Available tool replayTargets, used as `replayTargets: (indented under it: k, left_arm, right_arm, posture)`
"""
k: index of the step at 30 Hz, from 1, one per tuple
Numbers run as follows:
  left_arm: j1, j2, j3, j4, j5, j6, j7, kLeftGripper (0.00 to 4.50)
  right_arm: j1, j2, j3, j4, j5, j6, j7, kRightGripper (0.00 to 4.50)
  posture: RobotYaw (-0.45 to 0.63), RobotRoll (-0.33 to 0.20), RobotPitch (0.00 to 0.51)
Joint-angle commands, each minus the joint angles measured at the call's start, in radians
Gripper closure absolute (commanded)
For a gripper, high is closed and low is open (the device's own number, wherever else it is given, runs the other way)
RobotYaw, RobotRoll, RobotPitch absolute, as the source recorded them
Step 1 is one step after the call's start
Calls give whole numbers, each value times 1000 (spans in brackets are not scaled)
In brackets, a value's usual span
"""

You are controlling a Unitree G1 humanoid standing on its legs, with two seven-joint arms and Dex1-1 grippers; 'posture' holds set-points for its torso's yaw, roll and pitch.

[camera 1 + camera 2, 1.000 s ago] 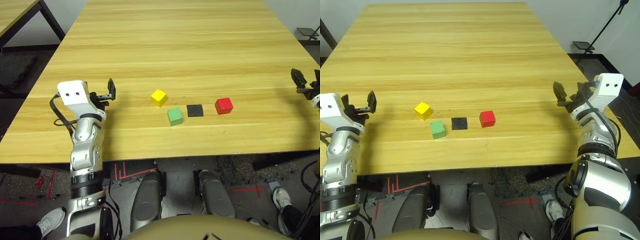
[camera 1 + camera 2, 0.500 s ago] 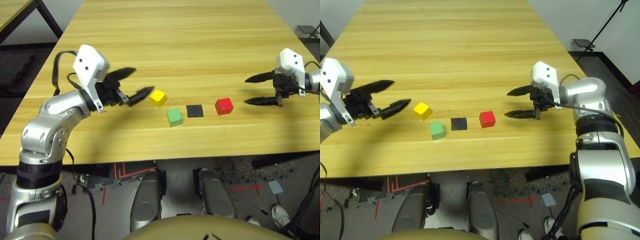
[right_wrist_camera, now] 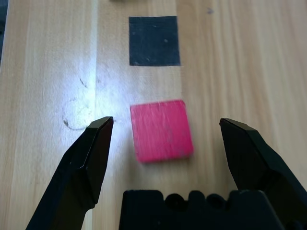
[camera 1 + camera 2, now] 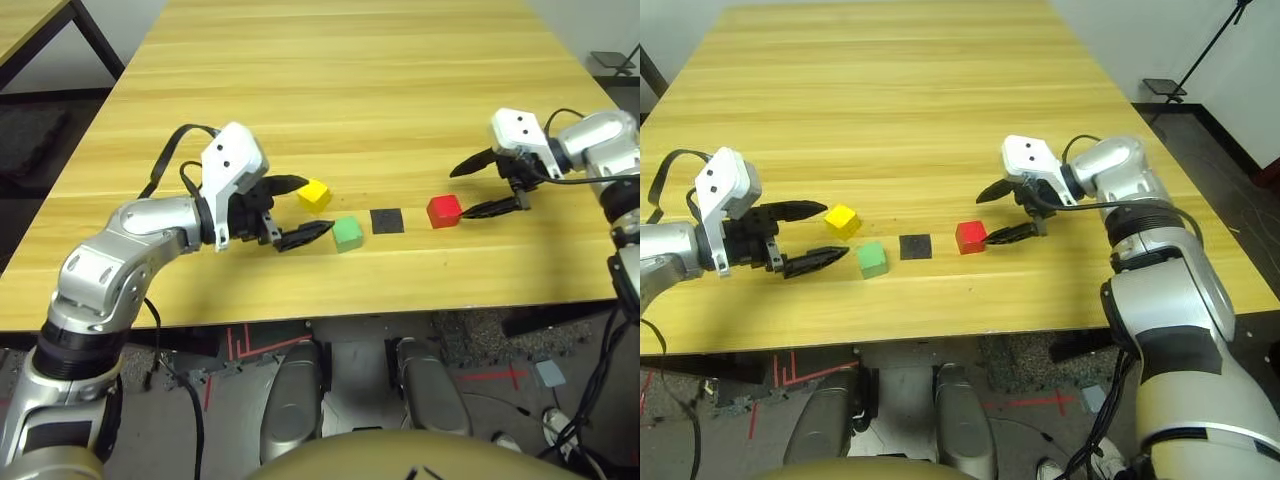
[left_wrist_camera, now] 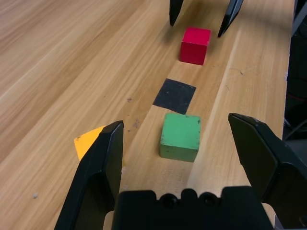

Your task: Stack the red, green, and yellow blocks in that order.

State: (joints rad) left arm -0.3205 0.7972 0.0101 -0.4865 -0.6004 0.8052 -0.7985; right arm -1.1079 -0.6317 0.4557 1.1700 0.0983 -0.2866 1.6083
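Both claws moved inward, spread wide, empty; black patch (image 4: 387, 221) between green (image 4: 348, 234) and red (image 4: 444, 211) blocks

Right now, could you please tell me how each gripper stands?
Left gripper: open, holding nothing.
Right gripper: open, holding nothing.

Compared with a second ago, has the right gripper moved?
Yes: the right gripper has swung in leftward across the table, to beside the red block.
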Motion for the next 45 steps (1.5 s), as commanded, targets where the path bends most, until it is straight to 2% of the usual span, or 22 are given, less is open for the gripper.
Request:
replayTargets:
  k: [1,9,12,18,24,29,37,45]
  left_arm:
    - [0,4,-23,-24,7,17,6,37]
    - [19,-8,-9,-60,-3,49,47,37]
    - [36,-6,7,-72,-10,57,60,0]
    - [38,-8,25,-82,-18,70,78,0]
    - [30,-9,25,-75,-12,68,87,0]
    - [-9,-27,8,-49,0,58,98,0]
    - [-13,-47,12,-49,8,54,115,0]
    - [10,-46,33,-68,0,63,139,0]
  right_arm:
    - [-21,17,6,26,-21,-23,6,0]
    - [-37,53,-1,72,-93,-48,6,0]
    - [-41,60,-14,85,-126,-56,6,532]
    - [-58,72,-36,97,-187,-71,6,2443]
    - [-87,129,-97,65,-180,-24,5,2436]
    - [-94,195,-130,13,-187,136,-60,2436]
    - [-39,248,-106,-116,-220,181,-78,2436]
    - [-19,266,-102,-136,-248,165,-102,2436]
  posture:
    - [435,-210,120]
    - [474,-221,138]
    - [485,-223,142]
    - [497,-225,152]
    - [498,-232,152]
    - [502,-244,151]
    - [520,-259,159]
    - [544,-261,156]
